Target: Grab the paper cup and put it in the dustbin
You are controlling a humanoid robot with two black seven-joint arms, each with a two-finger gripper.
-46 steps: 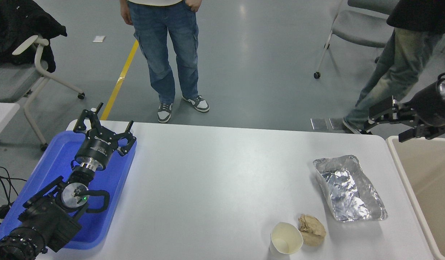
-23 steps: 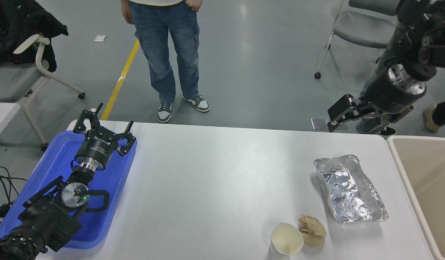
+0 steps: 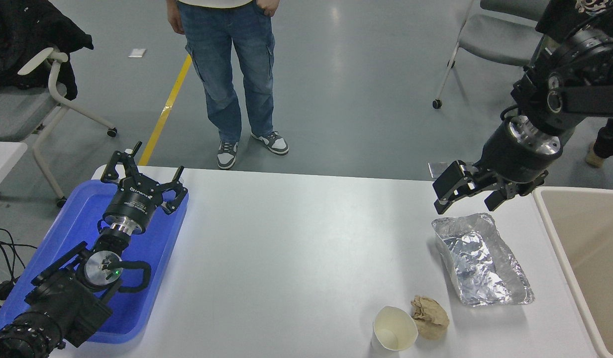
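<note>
Paper cup (image 3: 393, 335) stands upright at the near edge, well apart from right gripper's (image 3: 465, 195) spread, empty jaws.

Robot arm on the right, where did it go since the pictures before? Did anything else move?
The right gripper swung left from over the dustbin and came in above the table, now hanging open over the far end of the foil tray. It holds nothing. The paper cup, the brown paper ball and the parked left gripper over the blue tray stayed put.
</note>
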